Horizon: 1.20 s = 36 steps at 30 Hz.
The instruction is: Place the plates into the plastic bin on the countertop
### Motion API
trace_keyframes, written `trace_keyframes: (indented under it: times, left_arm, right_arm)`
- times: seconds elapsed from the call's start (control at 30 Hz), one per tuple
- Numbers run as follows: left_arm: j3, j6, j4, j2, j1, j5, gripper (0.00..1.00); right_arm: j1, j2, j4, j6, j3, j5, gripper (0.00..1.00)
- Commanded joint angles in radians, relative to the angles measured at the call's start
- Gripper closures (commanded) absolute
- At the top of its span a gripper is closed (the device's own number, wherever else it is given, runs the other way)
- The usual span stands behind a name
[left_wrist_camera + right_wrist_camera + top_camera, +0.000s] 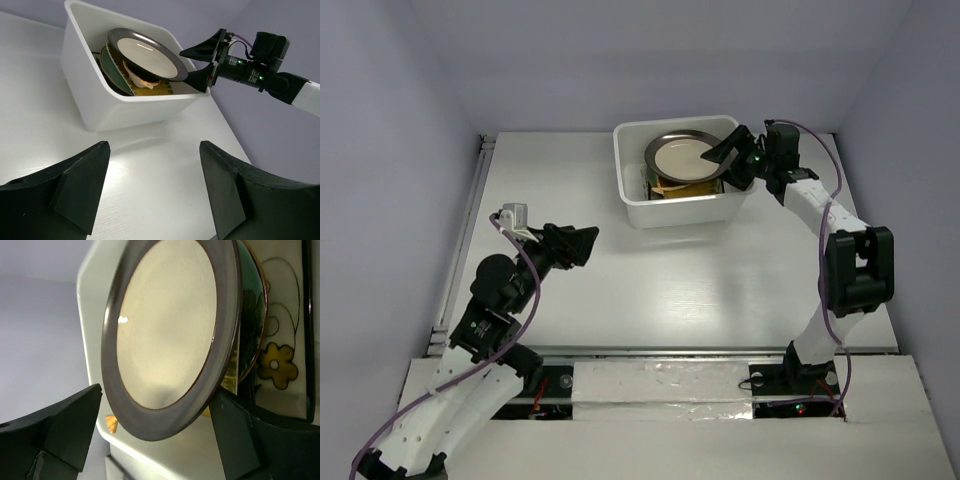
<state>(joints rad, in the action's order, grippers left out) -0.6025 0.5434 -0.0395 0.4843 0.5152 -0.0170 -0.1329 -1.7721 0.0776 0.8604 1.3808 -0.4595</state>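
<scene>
A dark-rimmed plate (685, 155) lies tilted atop a green plate (112, 70) and other stacked dishes inside the bin (675, 212) at the desk's (650, 290) 12 o'clock. The right fingers (205, 47), spread apart, straddle its edge at the bin's 3 o'clock rim. The left fingers (582, 240), also parted, hang over the desk toward 7 o'clock from the bin, well apart from it.

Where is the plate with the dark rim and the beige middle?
The dark-rimmed plate lies on top of the other plates inside the white bin at the back of the table in the top view, right beside the right end effector.
</scene>
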Motion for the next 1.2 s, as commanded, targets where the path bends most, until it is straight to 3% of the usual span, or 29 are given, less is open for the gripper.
trace_keyframes:
  times: [0.0,0.27,0.67,0.73,0.8,0.83,0.9,1.0,1.17]
  left_arm:
    - [-0.072,-0.034,-0.008,0.0,0.003,0.006,0.3]
    - [-0.103,-0.039,0.032,-0.024,0.003,0.066,0.28]
    - [-0.2,-0.103,0.121,-0.027,0.003,0.095,0.14]
    - [-0.206,-0.111,0.141,-0.033,0.003,0.101,0.13]
    - [-0.223,-0.117,0.167,-0.044,0.003,0.111,0.11]
    - [-0.23,-0.129,0.174,-0.047,0.003,0.117,0.1]
    - [-0.24,-0.138,0.194,-0.062,0.003,0.135,0.1]
    - [-0.238,-0.148,0.21,-0.079,0.003,0.149,0.08]
    - [-0.22,-0.146,0.222,-0.072,0.003,0.141,0.06]
  right_arm:
    - [-0.011,0.112,-0.058,-0.035,-0.041,0.039,0.08]
    - [-0.011,0.201,0.021,-0.107,-0.094,0.042,0.01]
    - [-0.011,0.528,0.008,-0.116,-0.25,0.022,0.07]
    - [-0.011,0.634,0.011,-0.126,-0.279,0.034,0.15]
    - [-0.011,0.762,0.046,-0.164,-0.301,0.085,0.34]
    - [-0.011,0.807,0.062,-0.181,-0.305,0.113,0.65]
    - [-0.011,0.9,0.128,-0.237,-0.308,0.163,0.8]
    - [-0.011,1.071,0.212,-0.3,-0.31,0.289,0.89]
    - [-0.011,1.209,0.272,-0.336,-0.341,0.381,0.83]
